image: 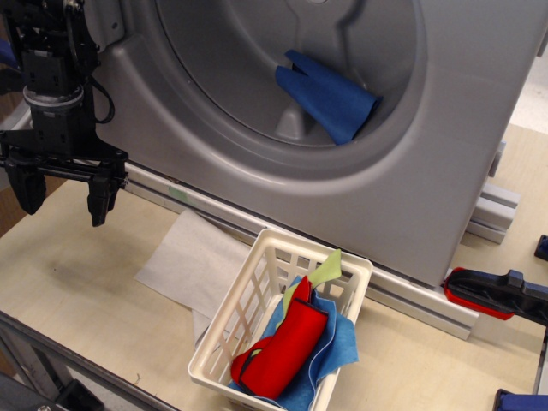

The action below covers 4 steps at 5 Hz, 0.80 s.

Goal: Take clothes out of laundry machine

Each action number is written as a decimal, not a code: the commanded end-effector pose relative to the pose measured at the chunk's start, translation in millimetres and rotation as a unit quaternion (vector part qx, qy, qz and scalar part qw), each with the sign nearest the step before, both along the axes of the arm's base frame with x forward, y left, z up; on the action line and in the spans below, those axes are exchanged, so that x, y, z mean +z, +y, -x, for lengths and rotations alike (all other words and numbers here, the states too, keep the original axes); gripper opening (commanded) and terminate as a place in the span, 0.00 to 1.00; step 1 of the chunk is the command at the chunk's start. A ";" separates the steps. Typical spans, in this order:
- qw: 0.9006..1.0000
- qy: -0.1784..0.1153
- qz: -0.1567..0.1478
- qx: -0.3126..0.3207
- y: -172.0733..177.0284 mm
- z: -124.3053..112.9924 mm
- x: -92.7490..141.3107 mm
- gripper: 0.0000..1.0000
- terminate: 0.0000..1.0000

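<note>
Grey washer [445, 171] across the top and right of the frame, round opening facing the camera, ribbed drum inside. Blue cloth [330, 94] lying in the drum at upper centre, draped over the lower right of the opening's inner rim, one end pointing up and left. Nothing between cloth and opening; door ring not clearly seen.

Black arm at upper left, gripper [62, 190] hanging over the worktop [77, 282] in front of the washer's lower left corner, well apart from the cloth. Jaws apart, pointing down, holding nothing.

Aluminium rail [428, 310] running along the washer's base from left to lower right. Red-and-black clamp [492, 295] at right edge, beside the rail's end. Pale sheet [193, 261] flat on the worktop at centre, partly tucked under the basket.

Worktop of light wood, scuffed, with a metal edge bar at lower left. Little of the room visible beyond: pale floor at upper right.

White slatted basket [244, 312] at lower centre, just in front of the rail, set at an angle. Inside: red pouch [282, 351] with a strap on top, sky-blue cloth [338, 342] beneath it and spilling over the right rim, light green piece [325, 272] poking up at the back corner.
</note>
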State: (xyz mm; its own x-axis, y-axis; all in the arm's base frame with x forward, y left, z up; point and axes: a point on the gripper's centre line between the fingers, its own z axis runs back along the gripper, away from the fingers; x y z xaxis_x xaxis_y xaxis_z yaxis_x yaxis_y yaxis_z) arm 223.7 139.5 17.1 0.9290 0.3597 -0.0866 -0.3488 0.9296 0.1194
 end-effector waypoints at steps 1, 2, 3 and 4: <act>1.000 0.000 0.000 0.000 0.0 0.0 0.0 1.00 0.00; 0.997 -0.050 0.002 0.060 -23.8 -25.1 -5.1 1.00 0.00; 0.979 -0.153 0.028 0.129 -42.3 -42.5 13.6 1.00 0.00; 0.962 -0.225 0.084 0.129 -63.7 -63.7 37.6 1.00 0.00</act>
